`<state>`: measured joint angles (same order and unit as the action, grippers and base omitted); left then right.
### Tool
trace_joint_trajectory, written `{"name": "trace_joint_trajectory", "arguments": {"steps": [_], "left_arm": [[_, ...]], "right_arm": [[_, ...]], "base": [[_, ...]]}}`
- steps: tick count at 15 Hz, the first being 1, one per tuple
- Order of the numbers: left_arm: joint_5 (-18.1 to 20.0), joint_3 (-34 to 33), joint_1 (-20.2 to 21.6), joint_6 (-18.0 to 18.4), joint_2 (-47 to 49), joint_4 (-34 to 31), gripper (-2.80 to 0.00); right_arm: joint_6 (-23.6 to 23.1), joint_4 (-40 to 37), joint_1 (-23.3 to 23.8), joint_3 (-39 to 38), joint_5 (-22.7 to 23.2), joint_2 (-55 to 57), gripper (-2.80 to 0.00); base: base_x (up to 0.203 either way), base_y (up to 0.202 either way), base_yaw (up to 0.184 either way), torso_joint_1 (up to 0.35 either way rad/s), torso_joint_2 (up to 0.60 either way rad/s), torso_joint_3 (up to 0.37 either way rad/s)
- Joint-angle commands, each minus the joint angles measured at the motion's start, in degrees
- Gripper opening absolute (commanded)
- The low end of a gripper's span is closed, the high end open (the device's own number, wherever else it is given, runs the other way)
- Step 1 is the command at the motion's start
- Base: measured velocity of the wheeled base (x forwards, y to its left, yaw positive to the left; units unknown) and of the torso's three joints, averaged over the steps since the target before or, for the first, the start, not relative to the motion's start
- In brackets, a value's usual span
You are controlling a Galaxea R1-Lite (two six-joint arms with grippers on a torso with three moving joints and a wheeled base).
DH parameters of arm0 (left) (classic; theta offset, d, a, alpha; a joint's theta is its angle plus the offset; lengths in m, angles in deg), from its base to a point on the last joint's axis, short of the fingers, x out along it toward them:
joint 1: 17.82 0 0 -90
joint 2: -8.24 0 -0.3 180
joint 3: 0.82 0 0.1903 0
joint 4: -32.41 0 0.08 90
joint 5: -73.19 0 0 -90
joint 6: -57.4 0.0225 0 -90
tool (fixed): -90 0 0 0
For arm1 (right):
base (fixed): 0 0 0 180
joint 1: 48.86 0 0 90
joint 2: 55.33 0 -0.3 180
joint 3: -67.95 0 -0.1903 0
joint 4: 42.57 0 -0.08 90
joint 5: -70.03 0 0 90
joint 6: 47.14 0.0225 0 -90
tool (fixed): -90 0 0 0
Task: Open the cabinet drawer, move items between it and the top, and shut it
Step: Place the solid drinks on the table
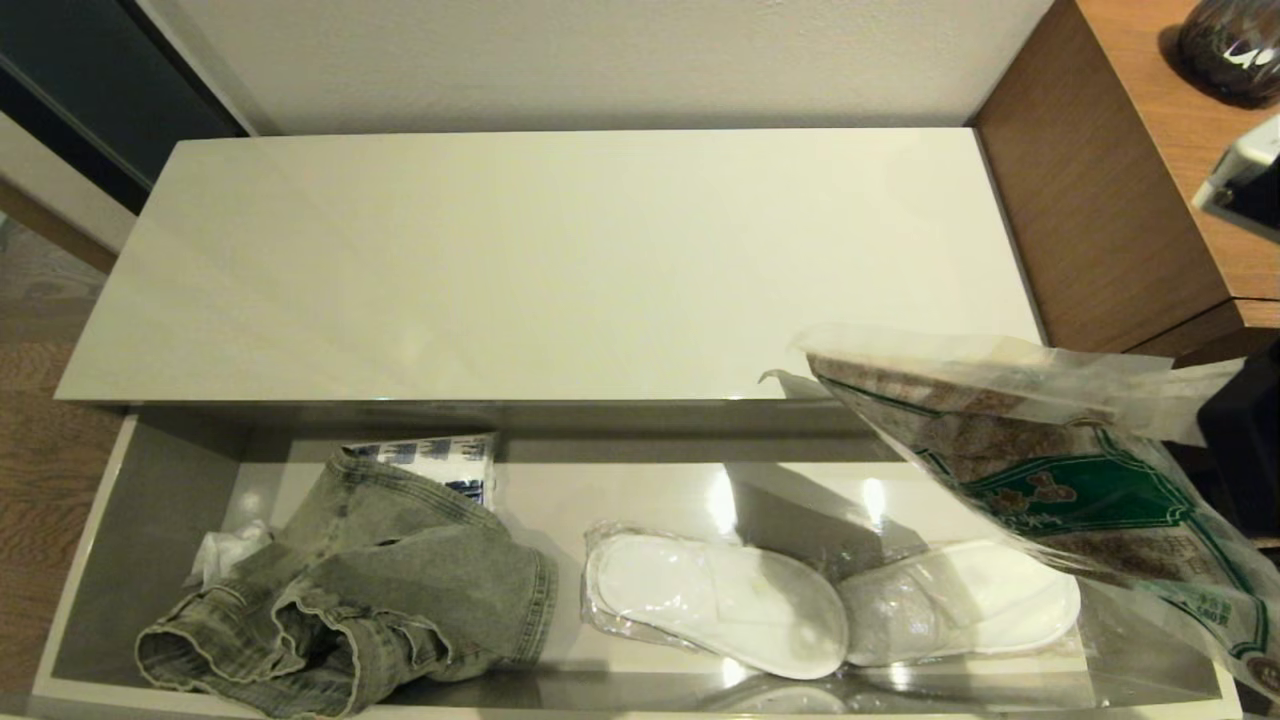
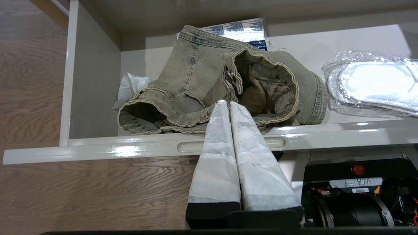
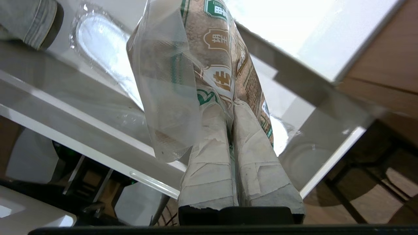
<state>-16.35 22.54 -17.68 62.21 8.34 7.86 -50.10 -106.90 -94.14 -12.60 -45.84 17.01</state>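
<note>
Head view: cabinet drawer (image 1: 150, 520) pulled out below the bare top (image 1: 560, 260). Denim garment (image 1: 370, 590) in the drawer at 8 o'clock, wrapped slippers (image 1: 720, 600) at 5. Granule bag (image 1: 1080, 490) hangs in the air at 4 o'clock over the drawer's right end; right gripper partly visible here at the right edge. Right wrist view best shows the right gripper (image 3: 232, 106) clamped on the bag. Left wrist view: left gripper (image 2: 228, 103) closed, empty, in front of the drawer face near the denim.
</note>
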Motion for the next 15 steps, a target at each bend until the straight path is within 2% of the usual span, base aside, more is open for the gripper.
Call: {"name": "trace_joint_trajectory", "arguments": {"steps": [1, 6, 11, 15], "left_arm": [[-0.09, 0.0, 0.13, -0.14, -0.01, 0.02, -2.8], [-0.11, 0.0, 0.07, -0.2, -0.01, 0.04, -2.8], [-0.11, 0.0, 0.04, -0.24, -0.01, 0.04, -2.8], [-0.2, -0.04, 0.04, -0.24, -0.01, 0.04, -2.8]], "right_arm": [[-1.39, -0.93, 0.95, 3.01, -1.05, -0.77, -2.8], [-4.96, -0.23, 4.26, 4.95, -1.2, -1.06, -2.8], [-5.13, 2.03, 5.21, 4.59, -1.11, -0.46, -2.8], [-5.44, 9.43, 7.04, 3.19, -1.27, 1.59, -2.8]], "base": [[0.0, 0.0, 0.0, 0.0, 0.0, 0.0], [0.0, 0.0, 0.0, 0.0, 0.0, 0.0], [0.0, 0.0, 0.0, 0.0, 0.0, 0.0], [0.0, 0.0, 0.0, 0.0, 0.0, 0.0]]}}
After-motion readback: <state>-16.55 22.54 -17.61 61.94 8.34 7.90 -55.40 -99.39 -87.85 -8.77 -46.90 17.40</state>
